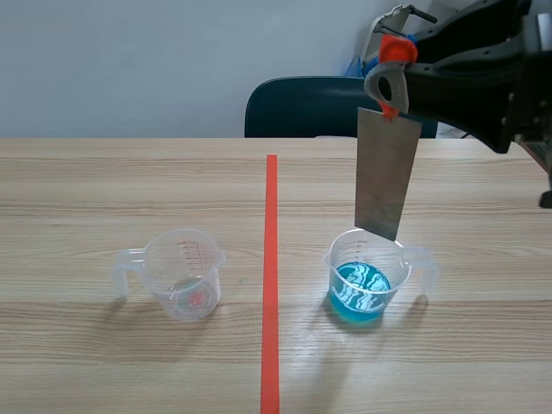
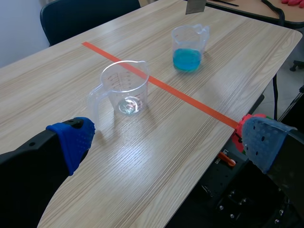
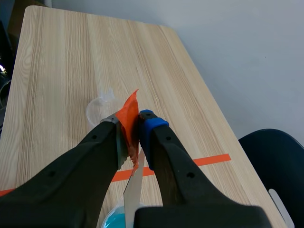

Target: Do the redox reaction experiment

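Right end effector (image 1: 390, 99) raised, pinching orange-taped top of metal strip (image 1: 385, 177); strip hanging upright beneath it, lower edge at rim of handled cup (image 1: 401, 267) holding blue liquid (image 1: 360, 289). Left end effector (image 2: 167, 141) spread wide above bench (image 2: 142, 180); ahead of it, clear measuring cup (image 2: 124, 88), seemingly empty.

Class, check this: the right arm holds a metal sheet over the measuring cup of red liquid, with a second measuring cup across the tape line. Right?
No: the liquid is blue, not red. The scene view shows the right arm holding the metal sheet over the measuring cup of blue liquid, with the second measuring cup across the tape line.
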Action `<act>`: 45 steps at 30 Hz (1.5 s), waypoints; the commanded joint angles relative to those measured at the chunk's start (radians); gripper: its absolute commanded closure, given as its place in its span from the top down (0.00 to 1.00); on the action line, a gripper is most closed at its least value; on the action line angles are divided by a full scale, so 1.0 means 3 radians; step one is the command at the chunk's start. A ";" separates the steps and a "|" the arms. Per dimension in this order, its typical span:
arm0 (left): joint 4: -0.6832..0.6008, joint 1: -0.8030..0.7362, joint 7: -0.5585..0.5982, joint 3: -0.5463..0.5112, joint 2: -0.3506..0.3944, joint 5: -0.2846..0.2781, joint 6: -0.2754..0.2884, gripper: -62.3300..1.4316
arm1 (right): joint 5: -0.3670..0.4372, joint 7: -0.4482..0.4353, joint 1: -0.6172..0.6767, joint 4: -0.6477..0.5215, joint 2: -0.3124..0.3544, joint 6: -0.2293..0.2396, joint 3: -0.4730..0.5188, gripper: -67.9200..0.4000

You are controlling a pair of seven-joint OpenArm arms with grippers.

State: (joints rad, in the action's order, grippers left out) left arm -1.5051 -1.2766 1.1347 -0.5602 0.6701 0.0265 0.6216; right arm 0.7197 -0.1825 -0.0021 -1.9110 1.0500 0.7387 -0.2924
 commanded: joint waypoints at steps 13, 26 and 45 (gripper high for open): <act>-0.0156 0.0509 0.0193 0.0164 0.0052 0.0027 0.0013 0.15 | -0.0118 -0.0015 -0.0047 0.0225 -0.0225 0.0023 0.0033 0.02; -0.0177 0.1472 -0.0456 0.1221 0.0215 0.0025 0.0009 0.12 | -0.0118 -0.0014 -0.0047 0.0225 -0.0223 0.0023 0.0033 0.01; -0.0169 0.3099 -0.1684 0.2876 0.0066 -0.0504 -0.0359 0.09 | -0.0118 -0.0013 -0.0047 0.0225 -0.0223 0.0023 0.0033 0.01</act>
State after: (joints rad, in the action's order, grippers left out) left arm -1.5463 -0.3470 0.6167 0.3035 0.6975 -0.0986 0.5205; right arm 0.6689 -0.1749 -0.0021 -1.8336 0.9722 0.7387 -0.2924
